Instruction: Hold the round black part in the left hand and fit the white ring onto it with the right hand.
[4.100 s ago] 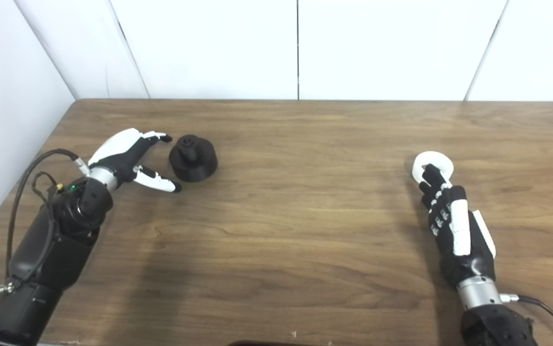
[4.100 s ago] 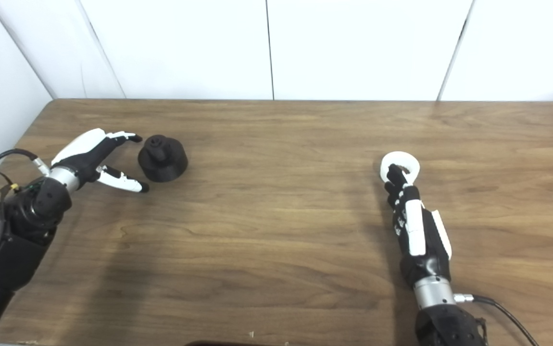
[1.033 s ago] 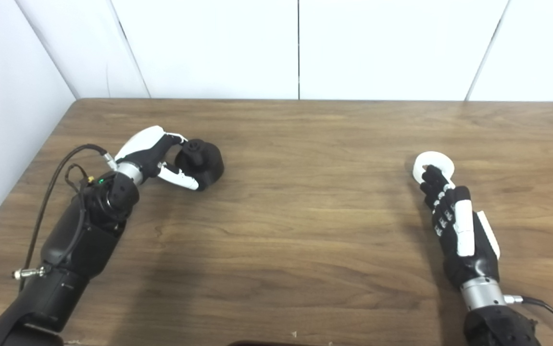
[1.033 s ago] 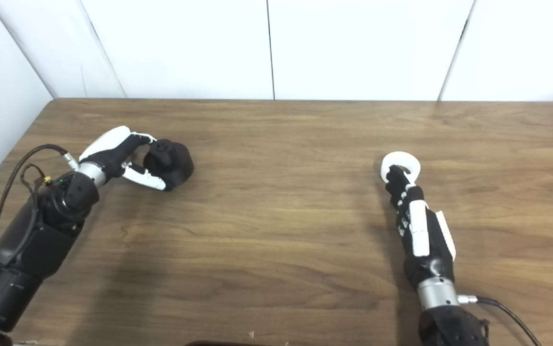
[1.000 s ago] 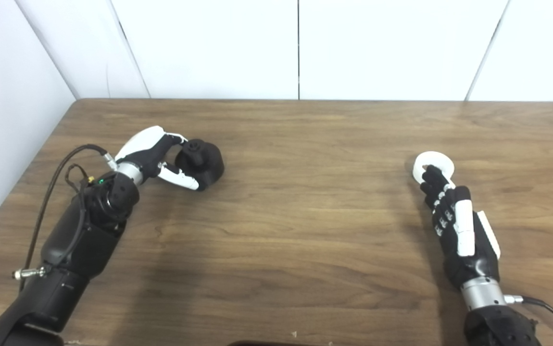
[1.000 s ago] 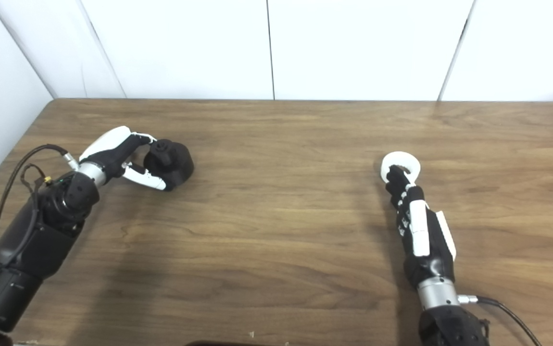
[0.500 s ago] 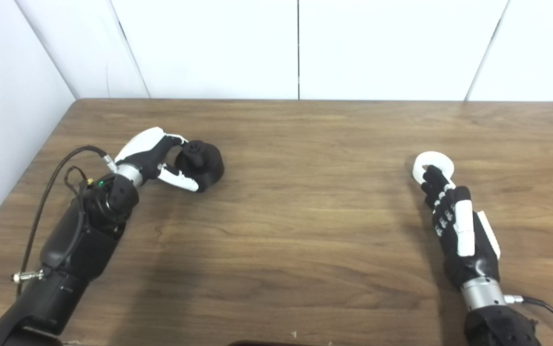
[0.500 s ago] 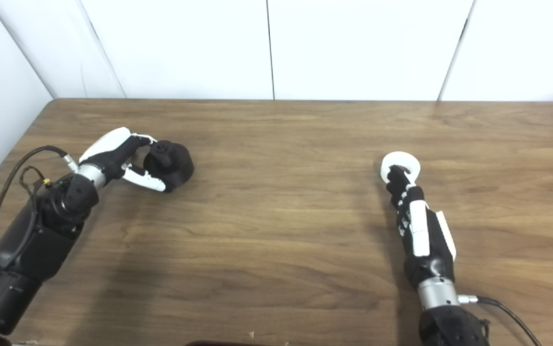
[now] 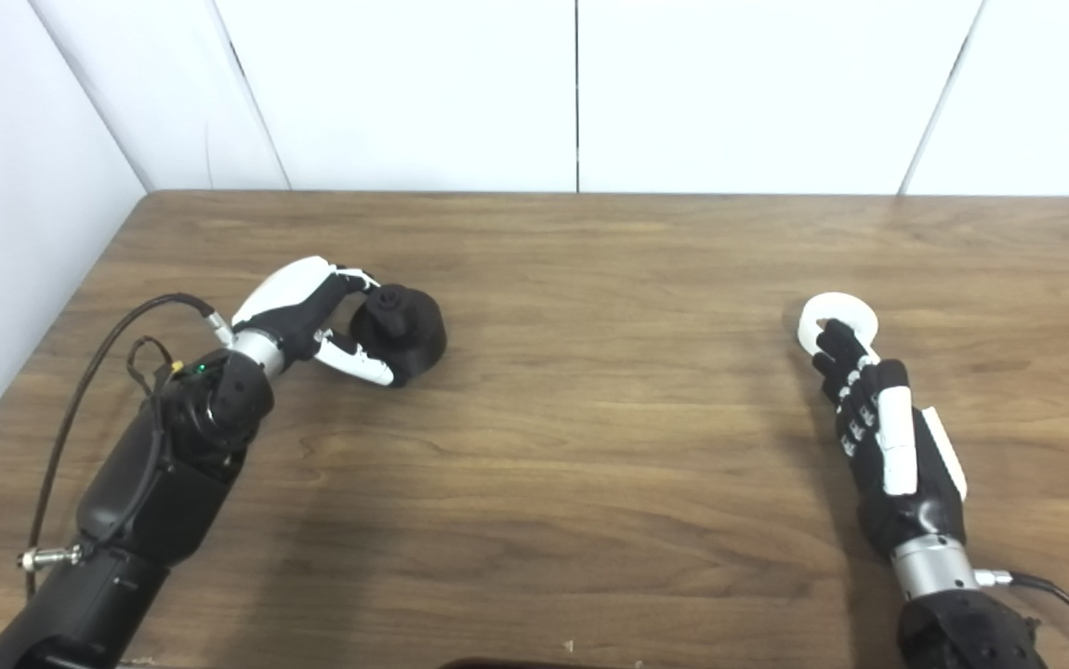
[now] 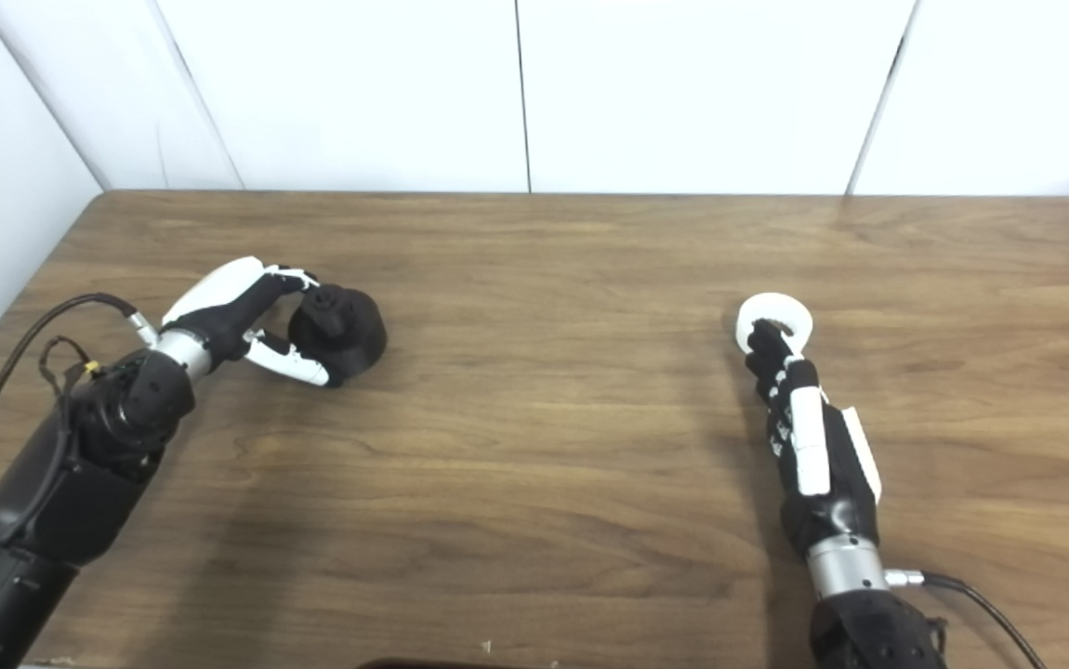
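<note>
We note the brown wood-grain worktop [image 9: 590, 418] carrying everything, with the two arms entering from its near edge and the two parts well apart, one toward each side. The left hand [image 9: 311, 311], white-backed with dark fingers, sits at the left of the worktop with its fingers curled over the top and its thumb along the near side of the round black plastic part with a short central stub [image 9: 402, 321]; the part appears level and resting on the worktop, so we judge the hold partial and cannot tell whether it is a firm grasp. The right hand [image 10: 799, 423] is raised above the worktop at the right, its dark fingertips over the near rim of the flat white plastic ring [image 10: 775, 321]; the fingers look drawn together, and nothing shows that the ring is lifted or pinched. Our judgement of the step in hand: securing the black part. To do it well, we would close the fingers fully around the body, not the stub, keep the stub clear and pointing up or toward the right hand, and lift while keeping the part level. The ring then wants a pinch across its rim that leaves the bore unobstructed.
</note>
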Available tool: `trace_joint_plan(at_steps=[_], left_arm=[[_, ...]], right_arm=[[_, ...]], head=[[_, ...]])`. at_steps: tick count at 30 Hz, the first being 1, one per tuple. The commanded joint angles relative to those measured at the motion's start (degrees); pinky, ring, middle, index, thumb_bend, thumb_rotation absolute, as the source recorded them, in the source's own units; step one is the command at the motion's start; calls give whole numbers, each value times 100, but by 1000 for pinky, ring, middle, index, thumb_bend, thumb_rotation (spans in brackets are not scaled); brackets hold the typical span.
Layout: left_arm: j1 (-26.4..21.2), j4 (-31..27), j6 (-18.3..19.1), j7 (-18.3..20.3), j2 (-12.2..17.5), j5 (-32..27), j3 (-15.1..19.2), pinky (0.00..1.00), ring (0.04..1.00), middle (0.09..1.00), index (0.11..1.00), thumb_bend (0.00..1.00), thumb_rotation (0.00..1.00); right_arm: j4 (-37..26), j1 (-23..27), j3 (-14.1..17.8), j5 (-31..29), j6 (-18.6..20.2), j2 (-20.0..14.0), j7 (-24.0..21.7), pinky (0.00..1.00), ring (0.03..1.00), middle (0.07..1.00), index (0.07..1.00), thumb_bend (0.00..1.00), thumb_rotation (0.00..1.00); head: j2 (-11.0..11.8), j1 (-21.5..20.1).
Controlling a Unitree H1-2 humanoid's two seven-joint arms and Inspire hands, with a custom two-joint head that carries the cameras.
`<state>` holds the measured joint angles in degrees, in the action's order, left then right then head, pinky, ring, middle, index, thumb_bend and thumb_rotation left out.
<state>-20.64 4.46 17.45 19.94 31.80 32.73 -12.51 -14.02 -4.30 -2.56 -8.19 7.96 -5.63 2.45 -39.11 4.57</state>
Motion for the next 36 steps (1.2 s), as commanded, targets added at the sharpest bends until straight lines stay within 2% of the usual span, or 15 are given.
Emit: trace_joint_plan(at_steps=[1,6,10,15,24,32,36], left_arm=[[-122,-258,10,-11,58,41,7,945,1000,926,659,765,265],[-59,-478,49,68,16,131,-82,951,1000,917,663,773,277],[20,-677,29,111,-5,165,-175,905,990,915,663,775,271],[122,-863,-43,109,-19,204,-254,950,992,914,662,776,280],[375,-1389,-31,302,-130,260,-421,970,1000,930,657,777,296],[504,-1763,-221,445,-214,303,-630,936,993,926,649,781,293],[546,-1999,-197,611,-252,376,-729,947,999,931,648,772,300]], right_arm=[[-235,-213,-1,-6,-96,194,-63,1000,947,930,913,691,1000],[-278,-222,-16,6,-34,205,-54,1000,946,929,915,691,1000],[-287,-235,-31,53,-28,217,-31,1000,943,924,911,701,1000],[-307,-255,-44,76,-43,210,-40,1000,943,926,915,696,1000],[-362,-288,-53,72,18,241,-17,1000,940,922,913,682,1000],[-353,-301,-53,62,-10,241,-26,1000,944,929,918,680,1000],[-385,-305,-61,63,27,261,-11,1000,936,925,916,676,1000]], head=[[-4,3],[-19,-5],[-21,-19],[-39,-25],[-79,-51],[-111,-54],[-129,-45]])
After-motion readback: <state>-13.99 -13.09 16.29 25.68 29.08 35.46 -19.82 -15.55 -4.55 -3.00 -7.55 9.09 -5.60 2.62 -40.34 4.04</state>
